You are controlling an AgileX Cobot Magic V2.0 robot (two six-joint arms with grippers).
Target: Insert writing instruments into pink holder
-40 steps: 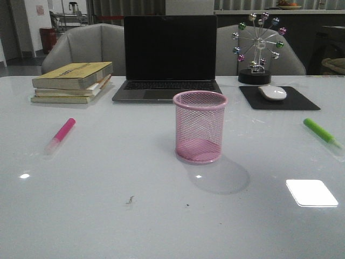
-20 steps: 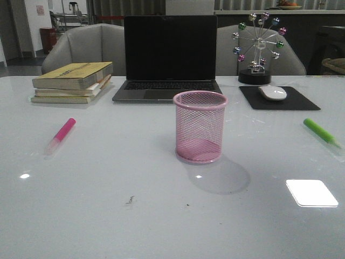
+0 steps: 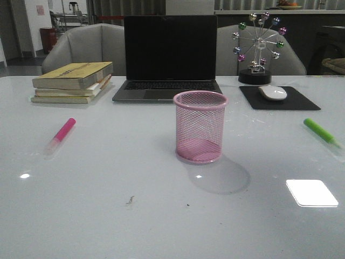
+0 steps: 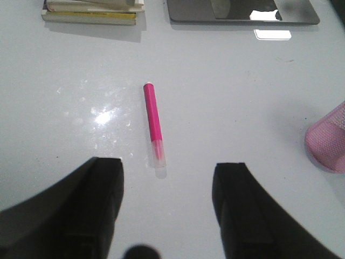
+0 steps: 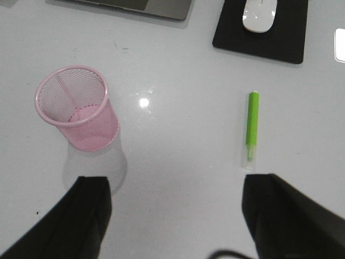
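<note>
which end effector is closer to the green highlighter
Right. The green highlighter lies on the table just ahead of the open right end effector, toward one finger. The left end effector is over the pink highlighter, left of the pink cup.

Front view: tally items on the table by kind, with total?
Highlighters: 2, pink and green
Pink mesh holder: 1
Laptop: 1
Books in the stack: 3, as far as the spines show
Mouse: 1
Mouse pad: 1
Ferris-wheel desk toy: 1
Total: 10
</note>
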